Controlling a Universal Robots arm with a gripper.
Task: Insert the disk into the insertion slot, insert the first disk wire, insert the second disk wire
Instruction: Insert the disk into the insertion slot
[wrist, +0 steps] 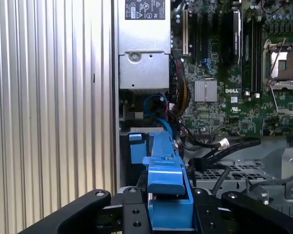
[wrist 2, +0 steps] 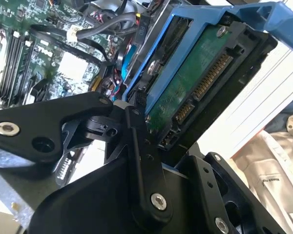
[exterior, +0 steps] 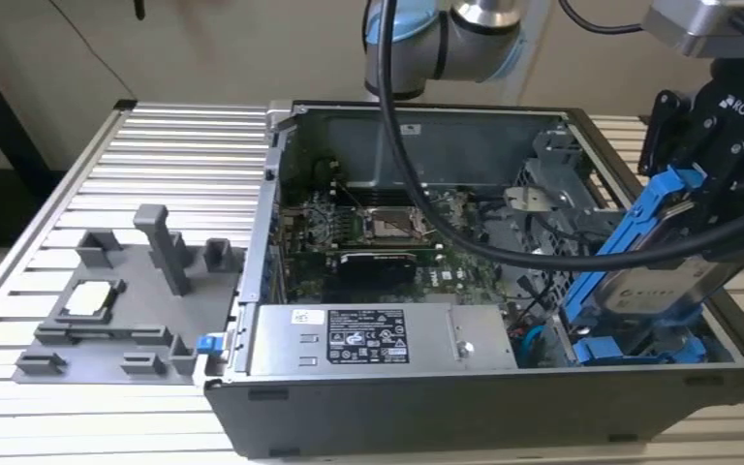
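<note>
My gripper [exterior: 724, 208] is shut on the disk [exterior: 657, 291], a silver-grey drive in a bright blue carrier frame [exterior: 620, 247]. It hangs steeply tilted over the open computer case's exterior-view-right end. Just below its lower end is the blue insertion slot [exterior: 631, 351]. In the second wrist view the disk's green circuit side and connectors [wrist 2: 198, 83] face the camera, with a black finger [wrist 2: 136, 141] against its edge. In the first wrist view the carrier [wrist: 167, 187] sits between my gripper's [wrist: 168, 217] jaws, pointing at the slot [wrist: 136, 145]. A blue wire [wrist: 158, 111] and a black wire with a white plug [wrist: 223, 144] lie loose nearby.
The case [exterior: 476, 407] stands on a ribbed aluminium table [exterior: 88, 145]. Inside are a power supply [exterior: 353, 339], the motherboard [exterior: 372, 232] and a metal drive cage [exterior: 560, 184]. The arm's black cable [exterior: 476, 242] droops across the case. A grey fixture [exterior: 127, 300] sits at the exterior view's left.
</note>
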